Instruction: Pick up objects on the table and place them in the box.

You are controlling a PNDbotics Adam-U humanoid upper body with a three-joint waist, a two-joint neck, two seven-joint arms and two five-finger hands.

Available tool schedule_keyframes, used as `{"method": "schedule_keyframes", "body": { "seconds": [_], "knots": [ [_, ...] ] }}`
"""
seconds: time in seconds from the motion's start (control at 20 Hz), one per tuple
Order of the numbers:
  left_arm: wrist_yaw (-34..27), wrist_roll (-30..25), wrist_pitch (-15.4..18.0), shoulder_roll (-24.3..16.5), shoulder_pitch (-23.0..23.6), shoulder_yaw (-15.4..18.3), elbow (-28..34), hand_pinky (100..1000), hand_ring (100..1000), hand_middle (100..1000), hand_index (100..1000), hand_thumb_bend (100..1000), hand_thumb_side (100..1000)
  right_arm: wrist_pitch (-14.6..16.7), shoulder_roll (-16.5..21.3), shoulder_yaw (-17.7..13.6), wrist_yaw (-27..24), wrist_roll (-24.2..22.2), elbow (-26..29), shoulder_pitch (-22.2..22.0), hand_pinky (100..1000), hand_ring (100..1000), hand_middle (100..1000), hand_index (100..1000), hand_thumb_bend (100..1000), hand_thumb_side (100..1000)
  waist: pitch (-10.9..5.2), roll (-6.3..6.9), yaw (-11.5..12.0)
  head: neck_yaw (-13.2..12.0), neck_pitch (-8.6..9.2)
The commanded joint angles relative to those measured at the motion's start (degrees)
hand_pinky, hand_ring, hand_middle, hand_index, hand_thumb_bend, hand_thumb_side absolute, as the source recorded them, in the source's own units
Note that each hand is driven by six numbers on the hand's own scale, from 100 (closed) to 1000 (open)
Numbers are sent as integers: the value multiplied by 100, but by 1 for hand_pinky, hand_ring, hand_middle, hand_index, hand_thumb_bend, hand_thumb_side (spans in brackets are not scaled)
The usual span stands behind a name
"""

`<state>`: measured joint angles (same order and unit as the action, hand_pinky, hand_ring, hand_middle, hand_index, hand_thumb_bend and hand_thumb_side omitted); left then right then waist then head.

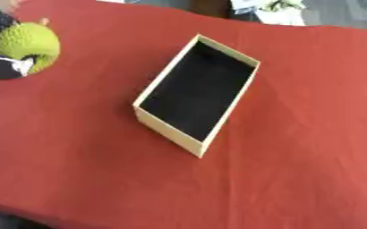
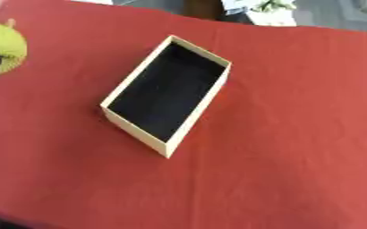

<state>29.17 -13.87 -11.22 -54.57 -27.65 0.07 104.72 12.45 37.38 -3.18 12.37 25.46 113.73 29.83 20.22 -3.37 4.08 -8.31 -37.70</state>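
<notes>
The desk (image 1: 77, 170) is covered by one red cloth, wrinkled in low folds, and its near half is bare cloth from the near edge up to the box. At the near left corner a dark patch shows past the cloth's edge.

One box (image 1: 167, 129) sits near the middle of the desk, turned askew so that one short end points toward the near edge and the other toward the far edge. It is a long open rectangle with pale cream walls and a black inside. No lid is on it, and nothing can be seen lying inside it.

One green object (image 1: 26, 44) shows at the far left edge of the desk, well apart from the box. It is round, yellow-green, with a bumpy, knitted-looking surface and a small orange tip at its upper side. The left hand (image 1: 2, 67), black with a pale patch, sits against it from below and from the side; whether its fingers are curled round the object or merely touching cannot be told. The right hand shows in neither view.

Beyond the far edge of the desk stand some pale, blurred things that cannot be made out.
</notes>
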Motion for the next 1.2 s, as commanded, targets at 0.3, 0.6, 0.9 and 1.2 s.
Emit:
{"method": "schedule_keyframes", "body": {
  "seconds": [0.3,0.6,0.9,1.2],
  "knots": [
    [35,-207,554,536,-1457,-751,701,305,443,429,589,100,100,46,98,-96,-25,39,86,184,821,858,852,856,100,870,-154,-13,-6,65,-16],
    [749,-553,1084,1305,-2093,-1435,469,344,439,445,598,100,100,39,71,-114,-22,63,86,175,820,858,852,856,100,871,-130,-10,-40,6,-1],
    [1644,-592,1375,1887,-2207,-1825,57,369,443,423,604,100,100,38,30,-110,-36,65,86,161,819,858,852,856,100,874,-109,2,-54,-65,24],
    [2210,-513,1454,2212,-2168,-1974,-533,382,453,441,608,100,100,38,-2,-114,-47,71,86,148,818,858,852,855,100,875,-99,-17,-65,-147,35]
  ]
}}
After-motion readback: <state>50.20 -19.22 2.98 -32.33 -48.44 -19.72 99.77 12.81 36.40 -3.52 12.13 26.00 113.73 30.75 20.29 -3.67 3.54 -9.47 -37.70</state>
